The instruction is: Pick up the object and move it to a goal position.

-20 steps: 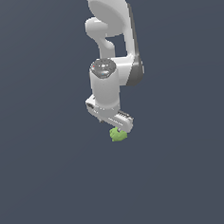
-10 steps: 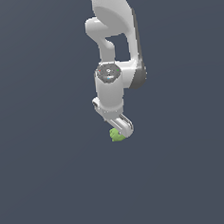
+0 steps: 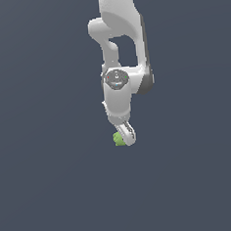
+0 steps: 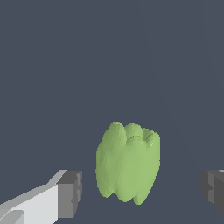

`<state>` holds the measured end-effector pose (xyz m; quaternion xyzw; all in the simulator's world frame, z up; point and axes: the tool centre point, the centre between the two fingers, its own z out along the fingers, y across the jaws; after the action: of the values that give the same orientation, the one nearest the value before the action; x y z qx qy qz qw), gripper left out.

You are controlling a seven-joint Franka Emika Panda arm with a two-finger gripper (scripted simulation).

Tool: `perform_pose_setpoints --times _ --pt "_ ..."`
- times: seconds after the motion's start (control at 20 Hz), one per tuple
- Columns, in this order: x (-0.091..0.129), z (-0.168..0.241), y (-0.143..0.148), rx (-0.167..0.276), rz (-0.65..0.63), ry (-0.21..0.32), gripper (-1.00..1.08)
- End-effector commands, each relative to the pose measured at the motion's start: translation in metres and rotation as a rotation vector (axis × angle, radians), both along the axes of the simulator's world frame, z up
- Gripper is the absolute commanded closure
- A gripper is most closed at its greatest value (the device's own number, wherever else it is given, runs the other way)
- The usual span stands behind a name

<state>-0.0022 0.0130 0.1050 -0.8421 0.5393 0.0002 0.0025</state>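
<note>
The object (image 3: pixel 119 139) is a small light-green lumpy blob on the dark grey floor. In the exterior view it lies right under the white arm's hand. My gripper (image 3: pixel 125 136) is down at it and seen almost edge-on. In the wrist view the object (image 4: pixel 129 164) stands between my two fingers (image 4: pixel 70 192). There is a clear gap on each side of it, and neither pad touches it. The gripper (image 4: pixel 142 189) is open around the object. No goal marker shows in either view.
The floor (image 3: pixel 54 191) is a plain dark grey surface. The white arm (image 3: pixel 119 43) reaches down from the top of the exterior view.
The hand has turned about its vertical axis, so the fingers now show nearly edge-on, and it sits slightly lower around the object. The object has not moved.
</note>
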Motion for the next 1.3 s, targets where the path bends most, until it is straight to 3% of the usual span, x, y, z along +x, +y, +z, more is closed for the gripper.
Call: perform_pose_setpoints --times 0.0,0.55,1.25 --pt "-0.001 -0.004 0.003 -0.001 -0.059 0.001 -0.92" --pt "-0.003 -0.013 0.009 -0.004 -0.209 0.003 -0.92" --pt "-0.004 -0.037 0.009 -0.004 -0.224 0.003 -0.92"
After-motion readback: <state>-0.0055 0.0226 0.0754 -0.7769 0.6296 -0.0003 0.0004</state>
